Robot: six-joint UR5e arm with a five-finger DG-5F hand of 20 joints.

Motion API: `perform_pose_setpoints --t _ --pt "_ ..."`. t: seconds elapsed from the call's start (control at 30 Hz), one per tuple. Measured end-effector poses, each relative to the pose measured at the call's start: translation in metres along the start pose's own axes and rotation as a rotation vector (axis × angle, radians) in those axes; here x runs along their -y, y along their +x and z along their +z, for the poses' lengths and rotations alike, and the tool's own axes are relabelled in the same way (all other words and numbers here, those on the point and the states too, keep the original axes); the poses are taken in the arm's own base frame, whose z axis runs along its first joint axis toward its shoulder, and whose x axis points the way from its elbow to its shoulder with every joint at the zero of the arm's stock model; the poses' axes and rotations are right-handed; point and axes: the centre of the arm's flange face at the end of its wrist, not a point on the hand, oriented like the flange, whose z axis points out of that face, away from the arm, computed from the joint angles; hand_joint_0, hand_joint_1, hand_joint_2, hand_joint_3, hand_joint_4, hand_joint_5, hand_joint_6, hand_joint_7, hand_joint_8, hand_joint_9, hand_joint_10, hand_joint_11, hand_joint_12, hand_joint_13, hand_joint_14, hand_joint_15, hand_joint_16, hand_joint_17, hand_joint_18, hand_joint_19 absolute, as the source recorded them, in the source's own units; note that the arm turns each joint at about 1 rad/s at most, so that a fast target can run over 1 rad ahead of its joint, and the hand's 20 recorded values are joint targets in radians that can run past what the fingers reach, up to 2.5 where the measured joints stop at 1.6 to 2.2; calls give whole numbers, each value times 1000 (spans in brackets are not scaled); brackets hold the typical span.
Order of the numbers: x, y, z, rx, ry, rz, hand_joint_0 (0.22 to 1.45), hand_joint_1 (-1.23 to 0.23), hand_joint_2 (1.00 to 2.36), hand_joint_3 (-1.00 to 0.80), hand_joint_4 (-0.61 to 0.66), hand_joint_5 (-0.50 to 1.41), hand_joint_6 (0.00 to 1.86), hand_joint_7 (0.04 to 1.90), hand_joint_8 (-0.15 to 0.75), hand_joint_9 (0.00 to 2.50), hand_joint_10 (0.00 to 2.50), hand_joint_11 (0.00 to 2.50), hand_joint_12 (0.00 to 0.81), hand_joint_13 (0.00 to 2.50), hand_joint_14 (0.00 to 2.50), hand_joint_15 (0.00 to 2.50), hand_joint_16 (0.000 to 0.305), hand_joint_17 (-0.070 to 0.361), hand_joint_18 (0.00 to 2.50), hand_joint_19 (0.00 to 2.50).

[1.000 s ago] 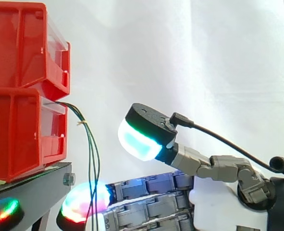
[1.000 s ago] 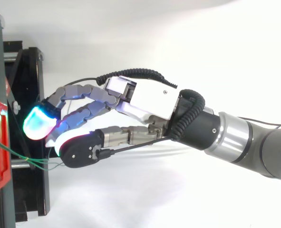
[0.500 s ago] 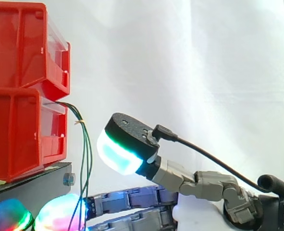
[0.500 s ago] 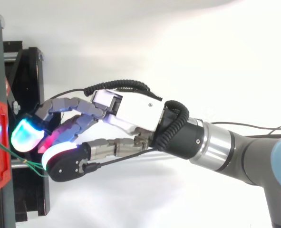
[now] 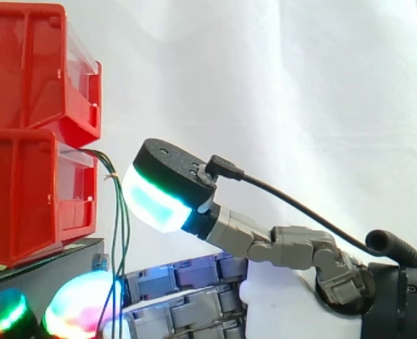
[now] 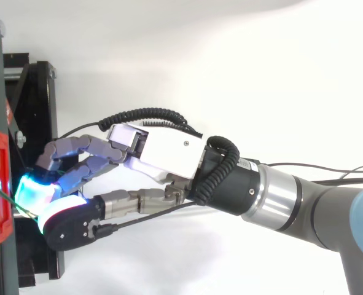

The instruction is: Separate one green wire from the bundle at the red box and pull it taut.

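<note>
We see the green wires (image 5: pixel 121 233) leave the lower red bin (image 5: pixel 32 191) and hang slack past the edge of the black stand (image 5: pixel 53 261). The hand (image 6: pixel 163 147) is spread apart, clamped on nothing. Its thumb pad (image 5: pixel 157 201) sits just beside the wires, and its glowing fingertips (image 5: pixel 77 314) lie lower down, where the wires pass them.

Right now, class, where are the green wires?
In the side view, the green wires leave the lower red bin at left and hang down just left of the hand.
</note>
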Motion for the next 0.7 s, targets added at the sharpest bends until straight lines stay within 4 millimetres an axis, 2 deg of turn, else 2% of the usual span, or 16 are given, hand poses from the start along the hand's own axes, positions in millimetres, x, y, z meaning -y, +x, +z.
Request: perform_pose_setpoints --t 0.13,0.2,0.27,0.47,0.6,0.7 --pt "0 0 0 0 1 0 475 -497 1000 -500 191 -185 503 847 300 859 14 570 427 813 12 322 57 128 652 350" --pt "0 0 0 0 1 0 478 -472 1000 -500 197 -188 502 832 320 864 11 382 419 785 10 263 57 128 638 319" --pt "0 0 0 1 0 0 479 -450 1000 -500 205 -190 502 826 355 981 10 306 416 784 9 248 57 127 634 309" --pt "-1 3 0 4 -8 -3 481 -438 1000 -500 212 -195 503 822 387 1063 9 262 415 807 9 240 57 128 634 304" --pt "-2 10 -3 4 -10 0 482 -439 1000 -500 205 -195 502 824 374 1072 10 305 417 813 11 253 57 129 636 314" --pt "-2 14 -4 6 -10 2 481 -450 1000 -500 185 -200 503 836 299 860 12 424 422 805 11 295 58 130 639 348"
